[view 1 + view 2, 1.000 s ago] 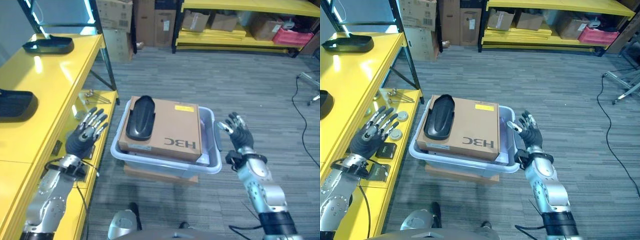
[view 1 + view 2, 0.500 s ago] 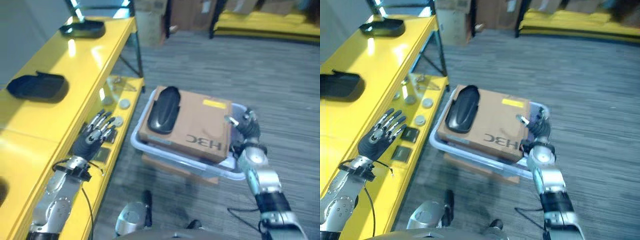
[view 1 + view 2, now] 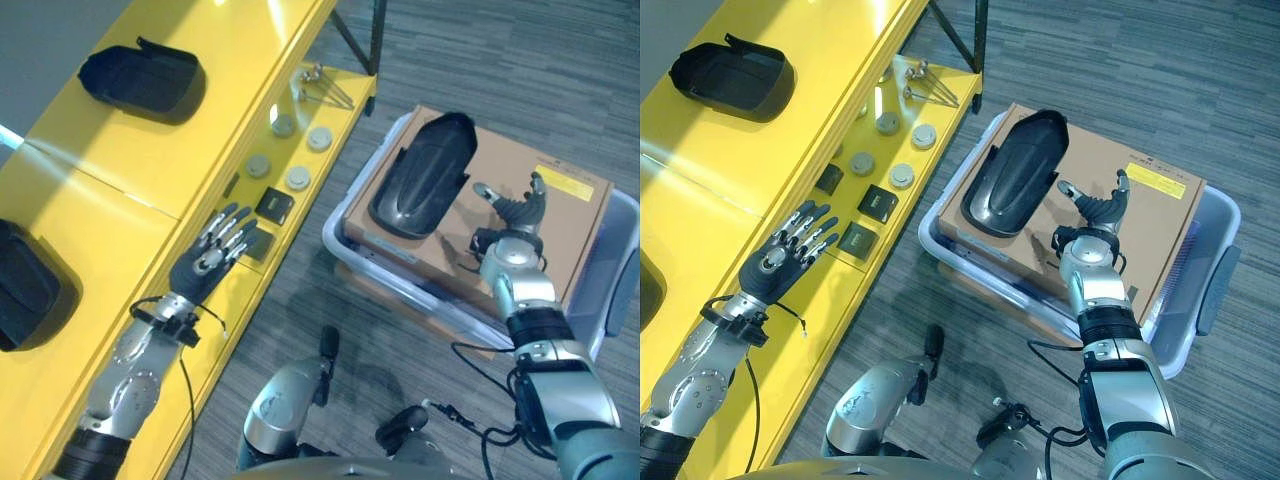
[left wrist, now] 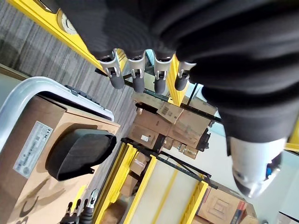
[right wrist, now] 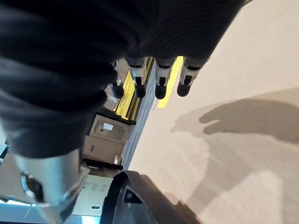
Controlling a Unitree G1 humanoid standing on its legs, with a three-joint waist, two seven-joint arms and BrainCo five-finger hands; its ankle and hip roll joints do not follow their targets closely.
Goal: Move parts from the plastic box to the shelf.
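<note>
Parts for this job were black moulded shells, and one of them (image 3: 1015, 172) lay hollow side up on a brown cardboard box (image 3: 1120, 225) that filled most of the pale plastic box (image 3: 1210, 290) — so the shell rode high above the plastic rim, near the cardboard's shelf-side edge, where a hand could reach it without dipping between the walls.

The right hand (image 3: 1098, 208) hovered over the middle of the cardboard, just beside the shell but not touching it; its fingers were straight and spread, thumb out to the side, holding nothing. That looked like a hand lined up for a reach toward the shell rather than one already gripping.

The left hand (image 3: 210, 258) was stretched flat, fingers straight and fanned, above the outer edge of the lower yellow shelf (image 3: 300, 110), empty too. It seemed parked clear of the plastic box, perhaps to leave room for the other arm.

On the upper yellow shelf (image 3: 700, 170) a second black shell (image 3: 730, 78) sat near the far end and a third (image 3: 25, 290) showed at the near edge — probably the spots where parts were meant to go. The lower shelf carried round discs (image 3: 902, 175), small dark squares (image 3: 878, 203) and a few bolts (image 3: 925, 85) along its outer edge, the squares near the left hand's fingers.
</note>
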